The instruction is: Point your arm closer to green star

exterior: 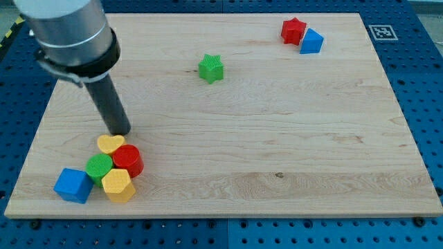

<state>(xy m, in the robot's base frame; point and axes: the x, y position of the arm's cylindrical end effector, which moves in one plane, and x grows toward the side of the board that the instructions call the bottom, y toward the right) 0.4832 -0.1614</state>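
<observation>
Sitting on a pale wooden board [277, 145] with visible grain, everything here is framed by a blue pegboard-style table [415, 83] that peeks out around the edges, plus a little black-and-white marker tag [380, 32] at the board's top right corner. My tip [122, 132] is down at the view's lower left, just above the yellow heart [110, 144], pretty much touching it. No hand to talk about on this rig, just a plain dark rod, so nothing spread or pinching. That heart belongs to a tight cluster: a red cylinder [128, 160], a green cylinder-ish block [99, 166], a yellow hexagon-ish block [118, 185], and a blue cube [73, 185] just to their left. The green star [211, 68] sits well apart, alone, up toward the view's top, right of my tip. Way off at the top right, a red star [293, 30] and a blue block [311, 42] touch each other.
</observation>
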